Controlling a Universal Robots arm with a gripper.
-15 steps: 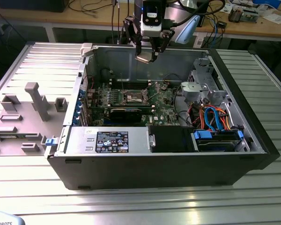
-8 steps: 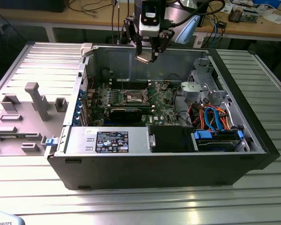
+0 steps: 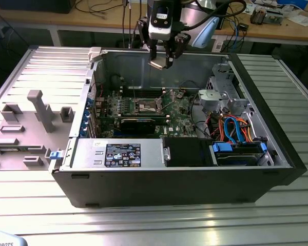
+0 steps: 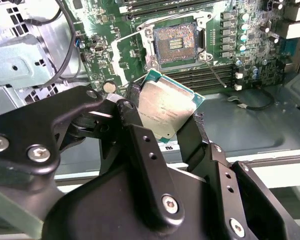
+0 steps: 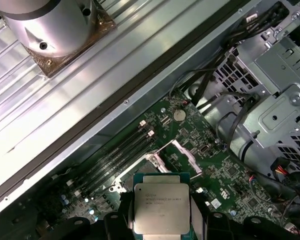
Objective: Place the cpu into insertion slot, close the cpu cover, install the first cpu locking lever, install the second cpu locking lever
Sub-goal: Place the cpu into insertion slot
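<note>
Tool (image 3: pixel 161 62) clamping cpu (image 4: pixel 166 107), insertion slot (image 4: pixel 176 44), motherboard (image 4: pixel 250 67) beneath

Open computer case (image 3: pixel 169 184) on slatted metal table (image 3: pixel 143 225).

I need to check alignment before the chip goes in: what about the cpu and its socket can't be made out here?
- Underside of the cpu: it faces away from the camera in both wrist views.
- cpu side edges: covered in the second wrist view by the fingers of the tool.
- Contacts of the insertion slot: too small to make out in the exterior view. In the first wrist view the cpu blocks most of the slot.
</note>
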